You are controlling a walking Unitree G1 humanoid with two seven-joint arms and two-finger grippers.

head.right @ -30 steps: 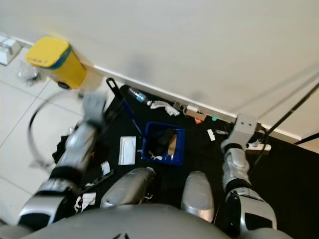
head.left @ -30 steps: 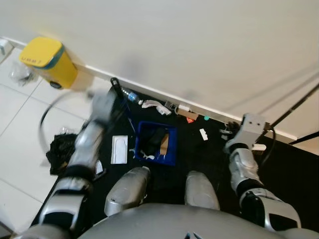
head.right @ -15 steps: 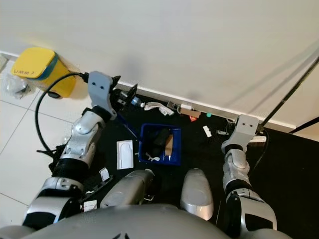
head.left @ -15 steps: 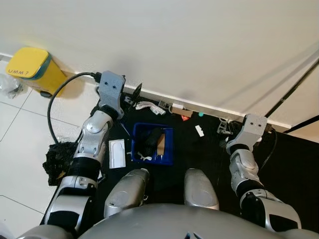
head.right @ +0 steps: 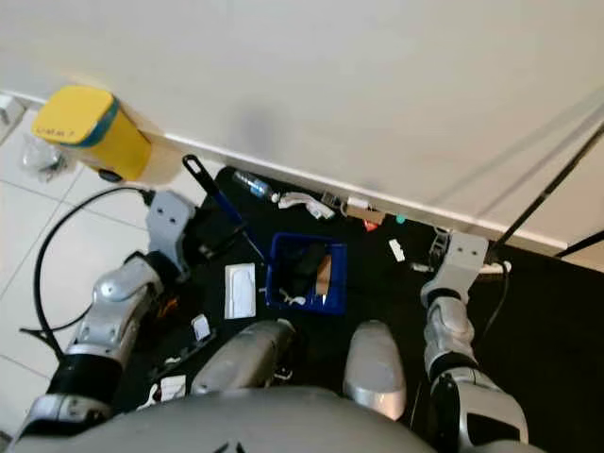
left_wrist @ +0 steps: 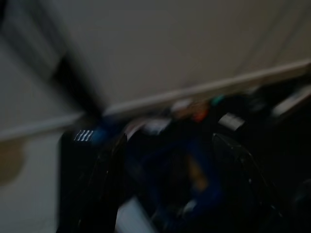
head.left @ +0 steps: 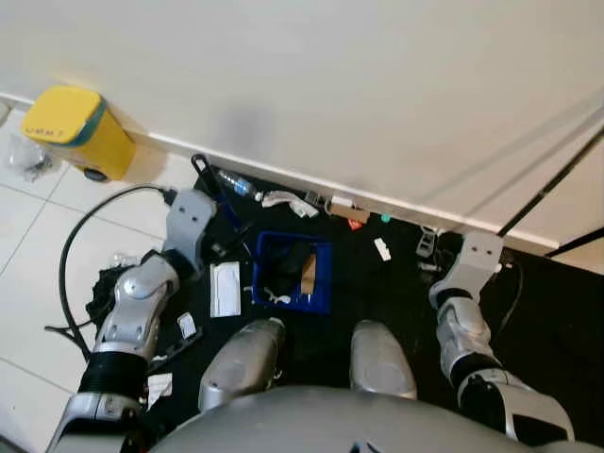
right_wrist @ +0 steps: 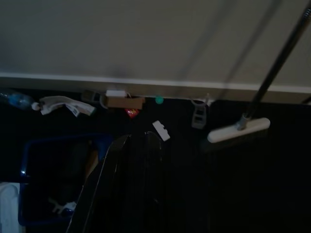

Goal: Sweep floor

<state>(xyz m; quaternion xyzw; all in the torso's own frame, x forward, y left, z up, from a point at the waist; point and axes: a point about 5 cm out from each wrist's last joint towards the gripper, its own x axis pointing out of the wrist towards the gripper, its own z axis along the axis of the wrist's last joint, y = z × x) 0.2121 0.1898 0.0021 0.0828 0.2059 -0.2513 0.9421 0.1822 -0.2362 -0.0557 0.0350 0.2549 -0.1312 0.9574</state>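
You need the broom (right_wrist: pixel 238 130) first, and it is not in a claw yet. Its pale head rests on the black mat (head.left: pixel 401 283) at the edge by the wall, on your right side, with the long stick leaning up and away. The right gripper (right_wrist: pixel 138 138) hangs over the mat, near the broom head but not touching it. It is too dark to tell if this claw is spread or pressed together. Reach it toward the stick, low down near the head, and open it wide before you close on it. The left gripper (head.left: pixel 225 247) is at the left edge of the mat, just beside the blue dustpan (head.left: pixel 326 278) and its long blue handle (head.left: pixel 219 203). This claw is spread wide, and I can't see it holding anything, though the picture is blurry. Bits still lie along the wall edge: a small bottle (head.left: pixel 236 182), a brown box (head.left: pixel 354 215) and a white scrap (head.left: pixel 382 249). Sweep them gently toward the dustpan, and keep that pan flat so nothing already inside spills back out.
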